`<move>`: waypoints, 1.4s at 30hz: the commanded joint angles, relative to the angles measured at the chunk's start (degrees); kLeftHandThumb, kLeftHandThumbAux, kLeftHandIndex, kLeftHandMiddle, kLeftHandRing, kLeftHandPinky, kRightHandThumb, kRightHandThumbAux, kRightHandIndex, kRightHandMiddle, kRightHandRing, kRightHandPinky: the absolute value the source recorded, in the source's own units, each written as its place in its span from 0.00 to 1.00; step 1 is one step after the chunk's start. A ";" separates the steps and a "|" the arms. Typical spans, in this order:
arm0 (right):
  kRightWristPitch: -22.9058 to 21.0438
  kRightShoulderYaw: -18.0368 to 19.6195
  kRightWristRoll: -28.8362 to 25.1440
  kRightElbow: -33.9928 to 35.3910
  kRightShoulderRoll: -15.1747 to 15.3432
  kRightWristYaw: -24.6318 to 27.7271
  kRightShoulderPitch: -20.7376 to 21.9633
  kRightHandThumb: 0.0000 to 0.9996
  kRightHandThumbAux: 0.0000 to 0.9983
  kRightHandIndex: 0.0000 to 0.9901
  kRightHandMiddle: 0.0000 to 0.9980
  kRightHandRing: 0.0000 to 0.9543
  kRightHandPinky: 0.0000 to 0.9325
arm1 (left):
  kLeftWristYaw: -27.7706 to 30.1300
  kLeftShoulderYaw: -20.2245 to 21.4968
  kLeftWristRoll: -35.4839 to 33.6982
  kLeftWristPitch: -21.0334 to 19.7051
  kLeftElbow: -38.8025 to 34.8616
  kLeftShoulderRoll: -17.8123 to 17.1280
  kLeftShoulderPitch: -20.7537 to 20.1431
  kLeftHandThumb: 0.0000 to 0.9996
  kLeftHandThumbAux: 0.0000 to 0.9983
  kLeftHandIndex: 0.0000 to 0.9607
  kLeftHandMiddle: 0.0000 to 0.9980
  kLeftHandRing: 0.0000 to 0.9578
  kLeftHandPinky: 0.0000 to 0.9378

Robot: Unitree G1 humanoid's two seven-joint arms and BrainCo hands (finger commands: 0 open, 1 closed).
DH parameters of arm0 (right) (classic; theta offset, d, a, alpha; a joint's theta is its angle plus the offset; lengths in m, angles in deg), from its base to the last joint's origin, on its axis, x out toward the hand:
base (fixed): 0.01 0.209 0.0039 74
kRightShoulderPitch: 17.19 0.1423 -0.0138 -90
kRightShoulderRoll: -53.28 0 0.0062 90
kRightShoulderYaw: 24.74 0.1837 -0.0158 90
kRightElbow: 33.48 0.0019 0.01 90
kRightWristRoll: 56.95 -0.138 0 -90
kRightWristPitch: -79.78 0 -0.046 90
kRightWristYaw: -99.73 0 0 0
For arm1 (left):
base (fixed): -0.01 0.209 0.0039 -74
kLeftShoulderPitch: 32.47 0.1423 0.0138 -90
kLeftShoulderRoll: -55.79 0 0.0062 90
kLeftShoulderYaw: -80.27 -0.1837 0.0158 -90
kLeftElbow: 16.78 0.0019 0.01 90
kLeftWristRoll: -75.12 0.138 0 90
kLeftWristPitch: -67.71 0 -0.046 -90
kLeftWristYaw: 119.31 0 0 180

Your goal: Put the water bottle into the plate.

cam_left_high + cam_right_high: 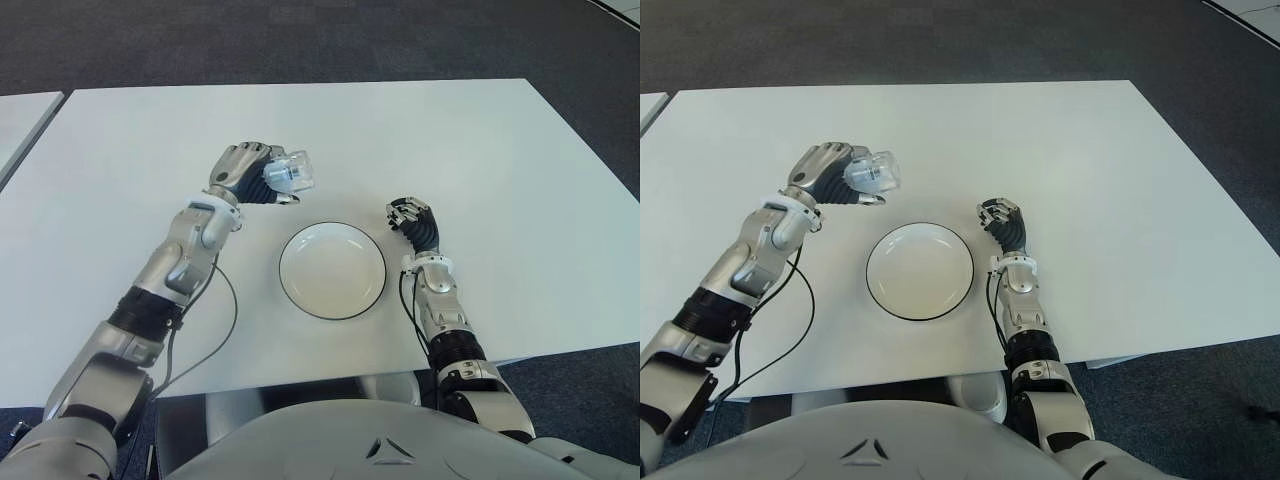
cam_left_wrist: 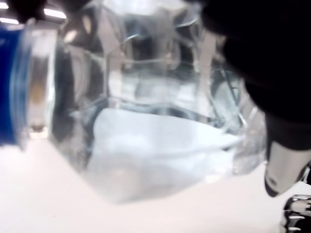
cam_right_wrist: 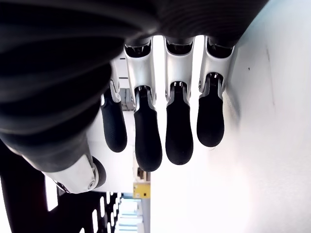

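Note:
My left hand (image 1: 250, 175) is shut on a clear plastic water bottle (image 1: 291, 172) with a blue cap, held tilted above the white table, just beyond the far left rim of the plate. In the left wrist view the bottle (image 2: 146, 116) fills the picture with dark fingers (image 2: 272, 73) wrapped over it. The plate (image 1: 332, 270) is white with a dark rim and has nothing in it. My right hand (image 1: 412, 222) shows to the right of the plate, holding nothing, its fingers (image 3: 180, 126) loosely curled.
The white table (image 1: 480, 160) reaches far behind and to both sides of the plate. A second table's corner (image 1: 20, 115) shows at the far left. Dark carpet (image 1: 300, 40) lies beyond. A cable (image 1: 225, 320) hangs off my left forearm.

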 commanded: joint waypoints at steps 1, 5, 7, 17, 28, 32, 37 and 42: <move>-3.39 -0.06 -0.35 -2.94 -0.60 0.26 -2.98 0.70 0.73 0.44 0.62 0.64 0.64 | 1.60 -0.78 1.63 0.57 -4.09 0.31 2.52 0.85 0.67 0.41 0.52 0.85 0.80; -3.29 0.07 -0.54 -3.17 -0.60 0.46 -3.00 0.70 0.73 0.44 0.62 0.63 0.63 | 2.41 -1.36 2.44 2.64 -5.97 -0.27 4.04 0.85 0.67 0.42 0.52 0.85 0.78; -3.20 0.11 -0.57 -3.26 -0.64 0.38 -3.00 0.70 0.73 0.44 0.62 0.63 0.63 | 3.85 -1.75 2.53 3.72 -7.28 -0.88 4.80 0.85 0.67 0.42 0.52 0.84 0.78; -3.29 0.32 -0.78 -3.33 -0.49 0.55 -3.09 0.70 0.73 0.44 0.62 0.63 0.63 | 11.66 -4.73 3.48 7.54 -14.80 -2.36 9.56 0.85 0.67 0.42 0.52 0.82 0.81; -3.10 0.36 -0.85 -3.56 -0.36 0.70 -2.94 0.70 0.73 0.44 0.62 0.64 0.64 | 15.80 -9.01 6.19 12.25 -10.97 -1.51 8.31 0.85 0.67 0.42 0.53 0.82 0.81; -3.00 0.41 -0.88 -3.71 -0.41 0.67 -2.89 0.70 0.73 0.44 0.62 0.64 0.64 | 14.10 -10.71 9.13 14.09 -7.28 -1.31 7.96 0.85 0.67 0.42 0.53 0.81 0.82; -2.71 0.42 -0.91 -3.87 -0.38 0.80 -2.86 0.70 0.73 0.44 0.63 0.64 0.64 | 10.97 -12.37 11.65 15.75 -1.35 0.04 7.34 0.85 0.67 0.42 0.53 0.82 0.82; -2.48 0.41 -0.91 -3.87 -0.34 0.86 -2.90 0.70 0.73 0.44 0.62 0.64 0.64 | 8.41 -13.14 13.28 16.42 3.03 1.04 6.61 0.86 0.67 0.42 0.53 0.82 0.83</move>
